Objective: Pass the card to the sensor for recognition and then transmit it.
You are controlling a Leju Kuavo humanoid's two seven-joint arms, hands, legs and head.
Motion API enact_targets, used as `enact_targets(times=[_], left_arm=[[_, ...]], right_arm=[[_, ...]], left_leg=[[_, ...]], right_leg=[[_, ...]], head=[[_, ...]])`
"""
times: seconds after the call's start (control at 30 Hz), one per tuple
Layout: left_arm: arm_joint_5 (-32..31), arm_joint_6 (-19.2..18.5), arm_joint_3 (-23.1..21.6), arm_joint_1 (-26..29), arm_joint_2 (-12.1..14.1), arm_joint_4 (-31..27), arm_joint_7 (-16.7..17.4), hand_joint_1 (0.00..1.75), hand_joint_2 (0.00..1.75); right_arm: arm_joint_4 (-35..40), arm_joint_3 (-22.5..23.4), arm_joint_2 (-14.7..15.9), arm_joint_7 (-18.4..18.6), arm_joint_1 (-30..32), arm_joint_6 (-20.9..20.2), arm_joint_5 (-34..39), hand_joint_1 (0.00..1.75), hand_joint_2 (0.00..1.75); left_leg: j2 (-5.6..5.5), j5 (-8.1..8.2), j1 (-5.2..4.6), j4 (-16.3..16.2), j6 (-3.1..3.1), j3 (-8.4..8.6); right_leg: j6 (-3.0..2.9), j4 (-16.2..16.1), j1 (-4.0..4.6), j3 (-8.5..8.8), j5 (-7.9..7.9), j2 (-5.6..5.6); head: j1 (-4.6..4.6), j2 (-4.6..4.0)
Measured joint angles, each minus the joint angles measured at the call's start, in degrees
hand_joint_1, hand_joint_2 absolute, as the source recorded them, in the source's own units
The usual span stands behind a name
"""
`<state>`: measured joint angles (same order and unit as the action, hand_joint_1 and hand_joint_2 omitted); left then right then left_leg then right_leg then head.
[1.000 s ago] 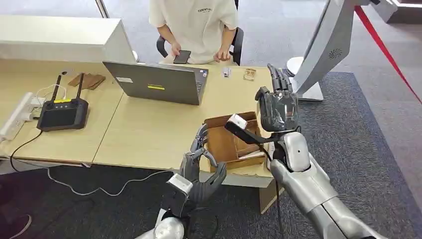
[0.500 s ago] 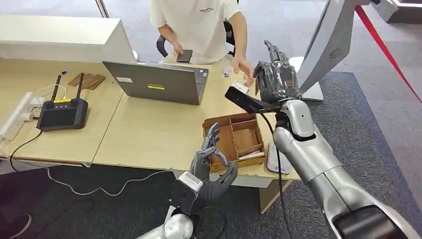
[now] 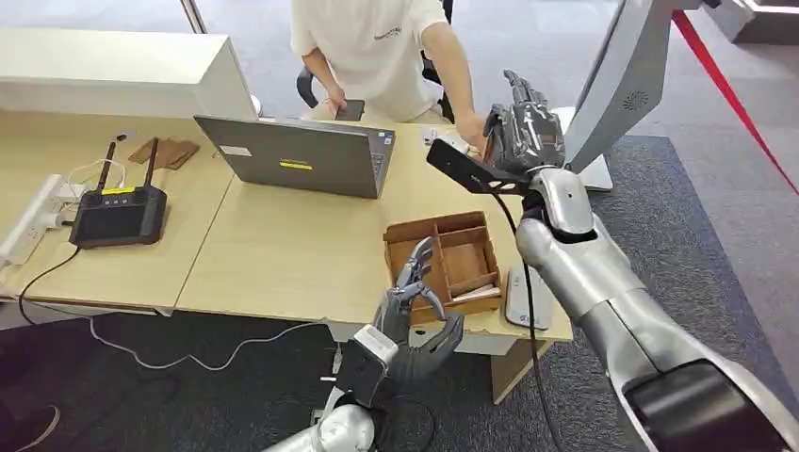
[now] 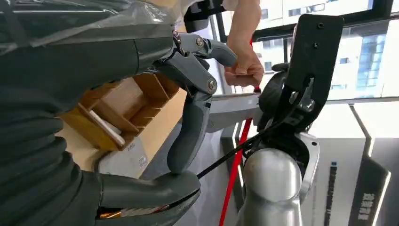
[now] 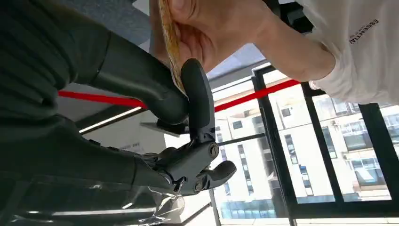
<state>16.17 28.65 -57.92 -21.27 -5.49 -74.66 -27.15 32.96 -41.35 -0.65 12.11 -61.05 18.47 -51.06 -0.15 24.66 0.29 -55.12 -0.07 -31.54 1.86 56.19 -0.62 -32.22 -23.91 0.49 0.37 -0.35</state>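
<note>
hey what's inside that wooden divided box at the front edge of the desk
The wooden box holds a pale flat piece lying in its front compartment. The left hand covers its left compartment, so anything there is hidden.

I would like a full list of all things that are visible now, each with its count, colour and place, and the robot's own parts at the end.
card: 1, yellowish, pinched by the right hand and also held by the person's hand
wooden tray: 1, brown, with compartments, at the desk's near edge
laptop: 1, grey, open, mid desk
controller: 1, black, two antennas, left side of the desk
flat white device: 1, on the desk, right of the tray
desk: 1, light wood
person: 1, white shirt, seated behind the desk, dark phone in one hand
left hand: 1, grey, holds nothing, fingers apart, before the tray
right hand: 1, grey, raised at the desk's far right, meeting the person's hand
</note>
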Motion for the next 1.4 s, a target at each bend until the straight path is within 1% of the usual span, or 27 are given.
enact_targets(times=[0.07, 0.1, 0.13, 0.17, 0.3, 0.5, 0.63, 0.73, 0.83, 0.97, 1.07, 1.27, 1.4], left_arm=[[0.0, 0.0, -0.2, -0.1, 0.0, 0.2, 0.0, 0.0, 1.75], [0.0, 0.0, -0.2, -0.1, 0.0, 0.4, -0.1, 0.0, 1.75], [0.1, 0.0, -0.2, -0.1, 0.0, 0.4, -0.1, 0.0, 1.75], [0.2, 0.0, -0.2, -0.1, 0.0, 0.5, -0.2, 0.0, 1.75], [0.4, 0.0, -0.4, -0.4, -0.1, 1.0, -0.3, 0.0, 1.75], [0.5, 0.3, -0.8, -0.7, -0.1, 1.7, -0.6, 0.0, 1.75], [0.3, 1.2, -0.8, -0.7, -0.1, 1.8, -0.8, 0.0, 1.75], [-0.4, 3.0, -0.8, -0.7, 0.0, 1.8, -0.8, 0.0, 1.75], [-1.7, 5.3, -0.8, -0.5, 0.4, 1.5, 0.0, 0.0, 1.75], [-4.0, 6.7, -0.5, 0.2, 1.2, 0.2, 1.5, 0.0, 1.75], [-6.4, 7.3, 0.1, 1.1, 2.1, -1.1, 2.5, 0.0, 1.75], [-12.3, 7.5, 2.2, 3.6, 4.0, -4.3, 4.4, 0.0, 1.75], [-15.4, 7.5, 4.2, 5.4, 5.1, -6.5, 5.5, 0.0, 1.75]], right_arm=[[-0.6, -0.1, -0.2, 0.0, -0.2, 0.1, 0.0, 1.75, 1.75], [-0.8, -0.1, -0.2, 0.0, -0.3, 0.1, 0.1, 0.99, 1.75], [-1.1, -0.2, -0.3, 0.0, -0.5, 0.2, 0.1, 0.14, 1.75], [-1.4, -0.2, -0.3, 0.0, -0.6, 0.3, 0.1, 0.0, 1.75], [-2.2, -0.4, -0.4, 0.0, -0.6, 0.6, 0.1, 0.0, 1.75], [-3.5, -0.7, -1.0, -0.3, -1.0, 2.6, 0.5, 0.0, 1.75], [-3.9, -0.8, -1.4, -2.8, -0.9, 5.6, 4.5, 0.0, 1.75], [-3.7, 0.1, -1.9, -6.8, -0.4, 8.5, 11.2, 0.0, 1.75], [-2.5, 1.1, -2.0, -11.5, 1.1, 10.7, 20.3, 0.0, 1.75], [1.1, 2.3, -1.9, -15.1, 5.5, 12.0, 31.2, 0.0, 1.75], [5.3, 2.9, -1.1, -17.0, 10.1, 14.0, 38.6, 0.0, 1.75], [14.6, 4.3, 1.6, -20.7, 19.0, 19.1, 47.9, 0.0, 1.75], [22.2, 6.0, 3.3, -24.4, 26.0, 19.8, 51.7, 0.0, 1.75]], left_leg=[[0.0, 0.0, 0.0, 0.0, 0.0, 0.0], [0.0, 0.0, 0.0, 0.0, 0.0, 0.0], [0.0, 0.0, 0.0, 0.0, 0.0, 0.0], [0.0, 0.0, 0.0, 0.0, 0.0, 0.0], [0.0, 0.0, 0.0, 0.0, 0.0, -0.03], [0.0, 0.0, 0.0, 0.0, 0.0, -0.02], [0.01, 0.0, 0.0, 0.0, 0.0, -0.01], [0.0, 0.0, 0.0, 0.0, 0.0, 0.0], [0.0, 0.0, 0.0, 0.0, 0.0, 0.0], [-0.01, 0.0, 0.01, 0.0, 0.0, 0.02], [-0.02, 0.0, 0.01, 0.0, 0.0, 0.01], [-0.03, 0.0, 0.01, 0.0, 0.0, 0.03], [-0.02, 0.01, 0.01, 0.0, 0.0, 0.04]], right_leg=[[0.0, 0.0, 0.0, -0.01, 0.0, 0.0], [0.0, 0.0, 0.0, -0.01, 0.0, 0.0], [0.0, 0.0, 0.0, -0.01, 0.0, 0.0], [0.0, 0.0, 0.0, -0.01, 0.0, 0.0], [0.0, 0.0, 0.0, -0.04, 0.0, 0.0], [0.0, 0.0, 0.0, -0.03, 0.0, 0.0], [0.0, 0.0, 0.0, -0.03, 0.0, 0.0], [0.0, 0.0, 0.0, -0.01, 0.0, 0.0], [0.0, 0.0, 0.01, 0.0, 0.0, 0.0], [0.0, 0.0, 0.01, 0.0, 0.0, 0.0], [0.0, 0.0, 0.01, 0.01, -0.01, -0.01], [0.0, 0.0, 0.01, 0.02, -0.01, -0.01], [0.0, 0.0, 0.01, 0.03, -0.01, -0.01]], head=[[0.0, 0.0], [0.02, 0.0], [0.0, 0.0], [0.0, 0.0], [0.0, 0.0], [0.02, 0.0], [0.0, 0.0], [0.0, 0.0], [0.02, 0.0], [0.0, 0.0], [0.0, 0.0], [0.0, 0.0], [0.0, 0.0]])
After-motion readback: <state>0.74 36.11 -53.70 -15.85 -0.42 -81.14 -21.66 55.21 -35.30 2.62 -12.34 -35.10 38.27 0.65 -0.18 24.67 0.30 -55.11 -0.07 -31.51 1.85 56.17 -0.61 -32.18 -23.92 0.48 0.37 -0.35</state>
